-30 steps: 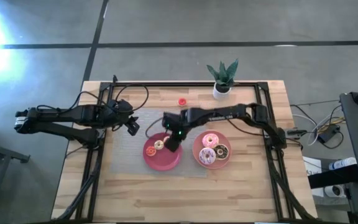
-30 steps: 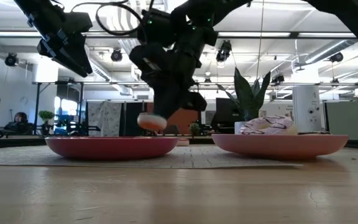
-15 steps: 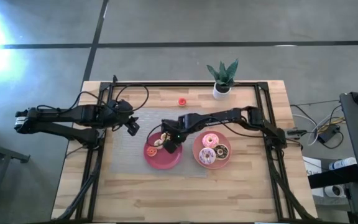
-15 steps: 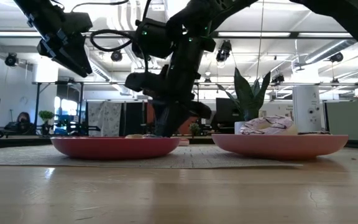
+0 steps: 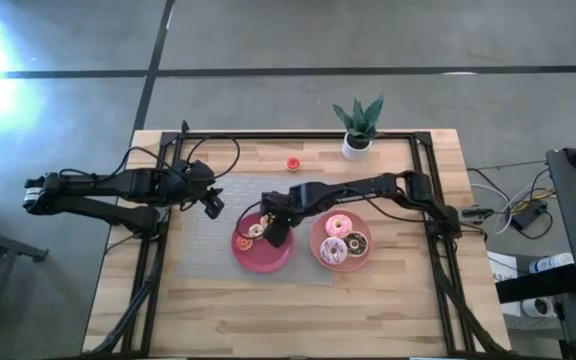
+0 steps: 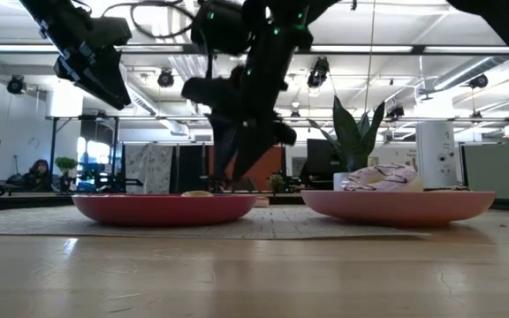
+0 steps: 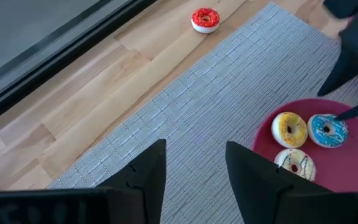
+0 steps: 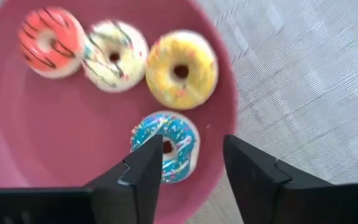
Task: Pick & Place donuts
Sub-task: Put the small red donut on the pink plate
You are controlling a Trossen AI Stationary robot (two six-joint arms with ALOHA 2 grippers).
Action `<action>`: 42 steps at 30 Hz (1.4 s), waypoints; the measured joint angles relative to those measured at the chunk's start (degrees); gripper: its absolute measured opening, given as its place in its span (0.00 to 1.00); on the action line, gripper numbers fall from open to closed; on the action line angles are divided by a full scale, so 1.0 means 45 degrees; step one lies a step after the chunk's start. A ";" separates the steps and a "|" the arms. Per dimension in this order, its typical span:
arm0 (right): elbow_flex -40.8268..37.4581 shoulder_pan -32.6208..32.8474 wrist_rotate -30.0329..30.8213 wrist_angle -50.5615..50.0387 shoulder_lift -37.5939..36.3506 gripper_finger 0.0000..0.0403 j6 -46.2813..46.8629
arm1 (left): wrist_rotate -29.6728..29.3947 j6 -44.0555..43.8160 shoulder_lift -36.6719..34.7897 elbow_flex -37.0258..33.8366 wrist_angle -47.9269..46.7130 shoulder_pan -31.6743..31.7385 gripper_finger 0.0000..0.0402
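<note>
Four tiny donuts lie flat on the left pink plate (image 8: pixel 55 155): orange (image 8: pixel 44 40), cream (image 8: pixel 115 55), yellow (image 8: pixel 181 70) and blue (image 8: pixel 166 144). My right gripper (image 8: pixel 191 149) hovers open just above the blue donut, its fingertips clear of the plate (image 6: pixel 162 208) in the low view. A tiny red donut (image 5: pixel 293 163) rests on the bare wood at the far side. Three larger donuts, pink (image 5: pixel 339 224), sprinkled (image 5: pixel 332 251) and brown (image 5: pixel 356 242), lie on the right plate (image 5: pixel 315 232). My left gripper (image 7: pixel 194 168) waits open over the mat's left part.
A grey woven mat (image 5: pixel 203 250) lies under the left plate. A potted plant (image 5: pixel 358 128) stands at the far edge, right of the red donut. Black frame rails (image 5: pixel 298 135) run along the table's far and side edges. Bare wood lies along the near side.
My right gripper has gone down onto the left plate with the blue donut, opened and let it go, then risen a little. The blue donut now lies on the plate beside the yellow one.
</note>
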 joint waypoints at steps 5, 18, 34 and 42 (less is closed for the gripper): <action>0.0004 -0.0561 0.1226 -0.0112 -0.0714 0.44 -0.0231 | 0.0000 -0.0035 0.0000 0.0000 0.0000 0.0000 0.35; 0.0435 -0.4467 -0.0515 -0.0552 -0.0992 0.41 0.0519 | 0.0005 -0.0617 0.0059 -0.0005 0.0200 0.0005 0.35; 0.0422 -0.5093 -0.0493 -0.1603 -0.1443 0.42 -0.0592 | 0.3587 0.0708 0.2020 -0.0024 0.2654 0.1623 0.35; 0.0287 -0.5809 -0.0524 -0.1041 -0.0904 0.42 -0.0654 | 0.5708 0.1317 0.2289 -0.0022 0.3983 0.3360 0.35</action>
